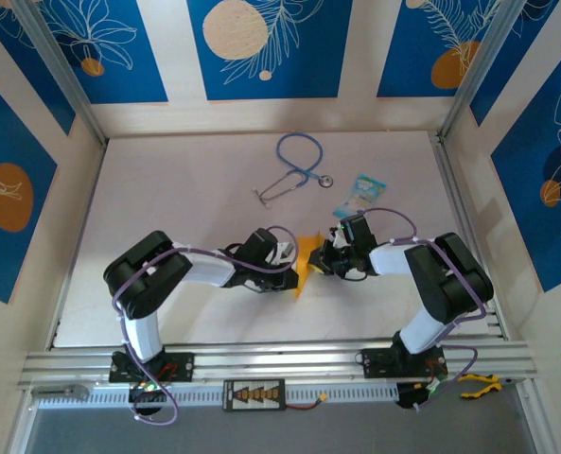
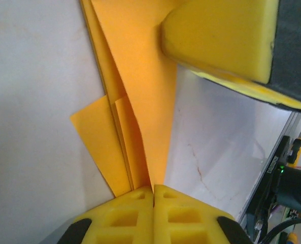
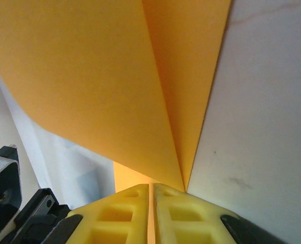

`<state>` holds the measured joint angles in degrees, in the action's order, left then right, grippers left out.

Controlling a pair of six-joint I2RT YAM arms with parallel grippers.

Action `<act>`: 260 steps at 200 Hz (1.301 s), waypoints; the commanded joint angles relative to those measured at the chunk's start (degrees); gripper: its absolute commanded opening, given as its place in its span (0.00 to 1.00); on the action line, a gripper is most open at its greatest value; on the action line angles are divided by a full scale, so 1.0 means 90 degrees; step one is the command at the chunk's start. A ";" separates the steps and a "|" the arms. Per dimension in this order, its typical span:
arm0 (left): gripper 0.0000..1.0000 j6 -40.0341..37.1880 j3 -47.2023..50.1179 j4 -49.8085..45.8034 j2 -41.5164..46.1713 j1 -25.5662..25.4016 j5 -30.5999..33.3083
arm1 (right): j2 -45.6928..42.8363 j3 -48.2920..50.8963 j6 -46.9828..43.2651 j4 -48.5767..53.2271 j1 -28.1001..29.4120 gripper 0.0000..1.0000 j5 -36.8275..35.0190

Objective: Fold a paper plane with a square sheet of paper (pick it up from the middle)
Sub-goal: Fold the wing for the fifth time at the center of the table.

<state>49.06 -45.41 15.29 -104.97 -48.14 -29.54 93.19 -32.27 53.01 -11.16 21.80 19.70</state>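
The left gripper (image 2: 153,189) is pinching the orange paper (image 2: 140,76) tight. Its two yellow fingers are pressing together, and the paper's folded layers are running down into the crack between them. The right gripper (image 3: 151,187) is squeezing the same paper from the other side, with its fingers pressed together too.

From above, the paper is standing up on its edge between the two grippers, in the middle of the table (image 1: 185,189) and closer to the near side. I cannot tell if its low tip is touching the table.

In the left wrist view, a long straight fold edge is running from the top down to the fingers. A small flap with a sharp corner is sticking out to the left. A yellow finger of the right gripper is pressing on the paper higher up.

In the right wrist view, two paper sides are meeting in a sharp V at the fingers. The left side is bending away in a soft curve, and the right side is showing a straight edge.

A wide stretch of white table is lying open behind the left arm. On the far side, a blue stethoscope (image 1: 294,165) is lying well apart from the grippers. A light-blue packet (image 1: 363,194) is lying just behind the right arm's wrist, so room is tight there. A metal rail (image 1: 280,359) is running along the near edge, and walls are closing in the other sides.
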 commanded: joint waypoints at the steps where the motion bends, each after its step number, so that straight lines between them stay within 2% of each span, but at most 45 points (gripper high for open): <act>1: 0.00 -0.0156 0.0211 -0.0921 -0.0095 -0.0149 -0.0218 | 0.0095 -0.0077 0.0013 0.0316 0.0020 0.13 -0.0207; 11: 0.00 -0.0172 0.0210 -0.0976 -0.0086 -0.0149 -0.0203 | 0.0102 -0.0084 0.0013 0.0320 0.0019 0.13 -0.0209; 66: 0.16 -0.0237 0.0274 -0.1035 0.0070 -0.0178 -0.0405 | 0.0105 -0.0105 0.0020 0.0389 0.0029 0.13 -0.0236; 85: 0.16 -0.0286 0.0280 -0.1068 0.0091 -0.0217 -0.0467 | 0.0105 -0.0121 0.0018 0.0408 0.0029 0.13 -0.0239; 105: 0.14 -0.0323 0.0289 -0.1097 0.0076 -0.0247 -0.0481 | 0.0105 -0.0119 0.0027 0.0404 0.0029 0.13 -0.0246; 132: 0.00 -0.0422 0.0264 -0.1298 0.0099 -0.0266 -0.0381 | 0.0105 -0.0132 0.0025 0.0423 0.0029 0.13 -0.0248; 160: 0.00 -0.0458 0.0318 -0.1336 0.0147 -0.0266 -0.0423 | 0.0110 -0.0133 0.0025 0.0430 0.0037 0.12 -0.0256; 187: 0.11 -0.0470 0.0382 -0.1330 0.0270 -0.0271 -0.0456 | 0.0115 -0.0126 0.0036 0.0448 0.0046 0.12 -0.0264; 216: 0.13 -0.0480 0.0421 -0.1333 0.0381 -0.0276 -0.0516 | 0.0124 -0.0148 0.0024 0.0480 0.0040 0.12 -0.0259; 226: 0.13 -0.0475 0.0436 -0.1317 0.0384 -0.0276 -0.0540 | 0.0124 -0.0155 0.0023 0.0495 0.0045 0.12 -0.0270; 245: 0.02 -0.0500 0.0436 -0.1345 0.0336 -0.0284 -0.0573 | 0.0141 -0.0157 0.0026 0.0495 0.0048 0.12 -0.0276; 260: 0.00 -0.0509 0.0457 -0.1318 0.0320 -0.0286 -0.0614 | 0.0151 -0.0173 0.0024 0.0499 0.0053 0.12 -0.0280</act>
<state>45.58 -43.24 9.54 -101.89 -49.45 -32.32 93.23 -33.01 53.01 -9.39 22.13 19.51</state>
